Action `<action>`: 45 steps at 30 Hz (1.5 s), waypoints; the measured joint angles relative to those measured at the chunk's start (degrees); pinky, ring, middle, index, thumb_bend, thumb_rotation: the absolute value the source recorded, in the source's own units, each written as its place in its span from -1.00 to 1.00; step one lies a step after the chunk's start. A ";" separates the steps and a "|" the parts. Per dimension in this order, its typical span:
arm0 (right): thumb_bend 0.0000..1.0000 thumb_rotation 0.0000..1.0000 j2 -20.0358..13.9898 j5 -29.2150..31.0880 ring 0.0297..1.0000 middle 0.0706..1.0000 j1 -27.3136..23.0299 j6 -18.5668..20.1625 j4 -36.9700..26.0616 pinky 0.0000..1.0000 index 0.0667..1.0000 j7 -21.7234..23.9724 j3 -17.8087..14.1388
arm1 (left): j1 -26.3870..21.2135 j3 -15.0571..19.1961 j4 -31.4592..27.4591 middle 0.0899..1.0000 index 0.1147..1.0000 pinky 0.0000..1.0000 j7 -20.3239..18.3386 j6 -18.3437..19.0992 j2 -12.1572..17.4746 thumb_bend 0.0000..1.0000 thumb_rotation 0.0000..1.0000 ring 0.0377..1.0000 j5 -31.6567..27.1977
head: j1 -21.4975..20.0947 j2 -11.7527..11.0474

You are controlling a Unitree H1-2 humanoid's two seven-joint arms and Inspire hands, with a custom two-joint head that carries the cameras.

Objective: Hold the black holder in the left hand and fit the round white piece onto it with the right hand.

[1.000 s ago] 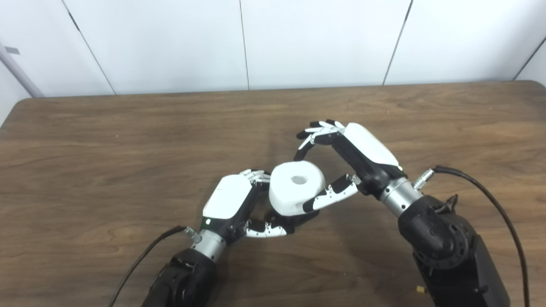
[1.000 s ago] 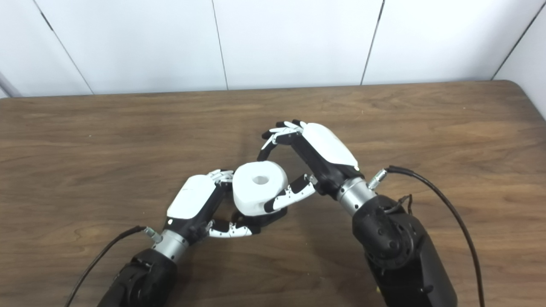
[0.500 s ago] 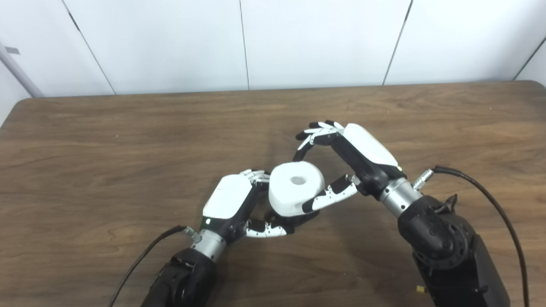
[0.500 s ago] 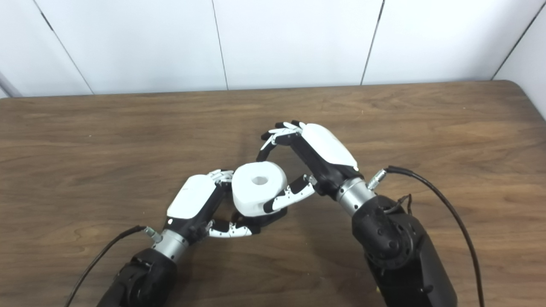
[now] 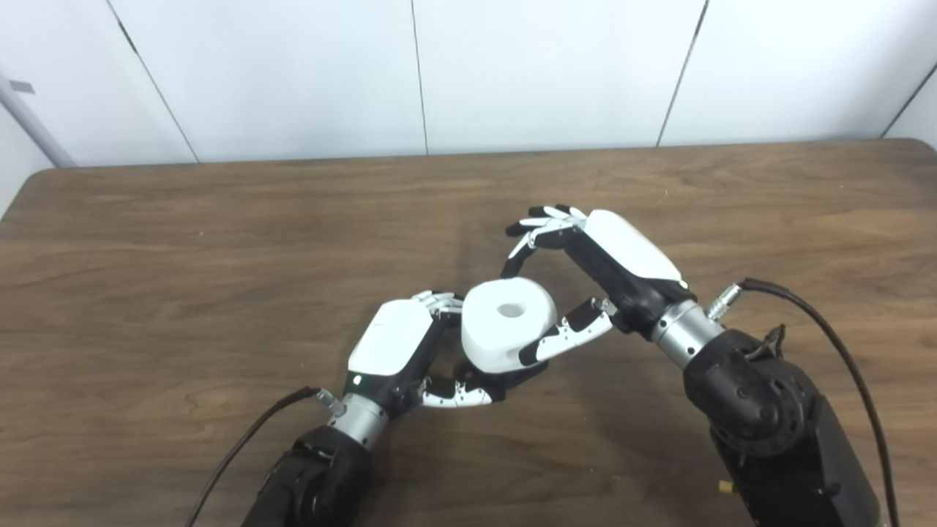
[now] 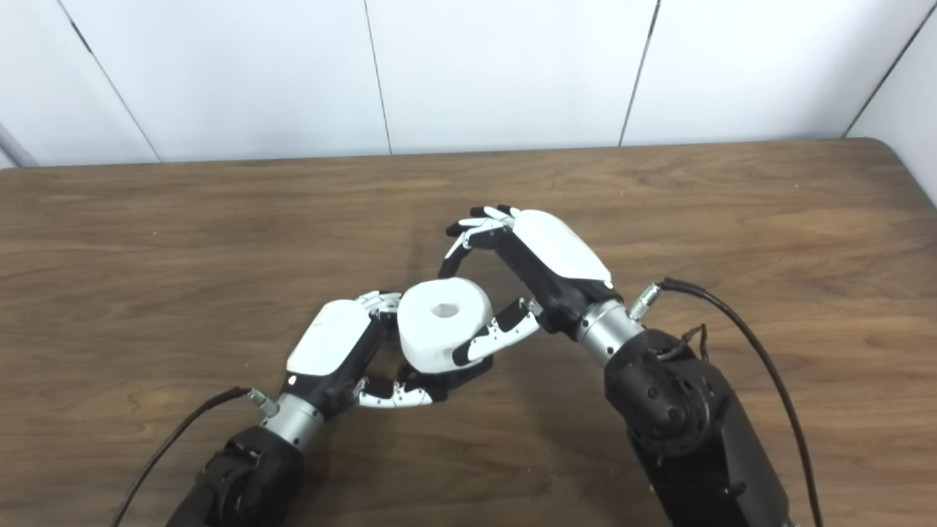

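Note:
The round white piece (image 5: 506, 323), a thick ring with a centre hole, sits upright at the table's middle on top of the black holder (image 5: 521, 374). Only a dark edge of the holder shows beneath it. My left hand (image 5: 397, 345) is curled round the holder from the left, its fingers behind the ring and its thumb under the ring's front. My right hand (image 5: 613, 258) reaches in from the right. Its thumb (image 5: 564, 338) presses the ring's front right side and its fingers (image 5: 528, 234) arch over the ring's back edge.
Brown wooden table (image 5: 183, 241) with a white panelled wall behind it. Black cables trail from both wrists, one at the left (image 5: 241, 443) and one at the right (image 5: 827, 329). The table's rounded right corner (image 6: 889, 150) shows in the right eye view.
My right hand and forearm have barely moved. The white piece, the holder and my left hand have stayed where they were.

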 measured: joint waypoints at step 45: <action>1.00 -0.21 -2.56 -1.46 1.00 0.99 2.10 3.32 -3.47 1.00 0.65 7.40 -4.72 | -0.21 0.12 0.34 0.42 -0.17 0.78 0.11 -0.16 0.13 0.05 -0.89 0.62 -0.33 | -0.35 -0.70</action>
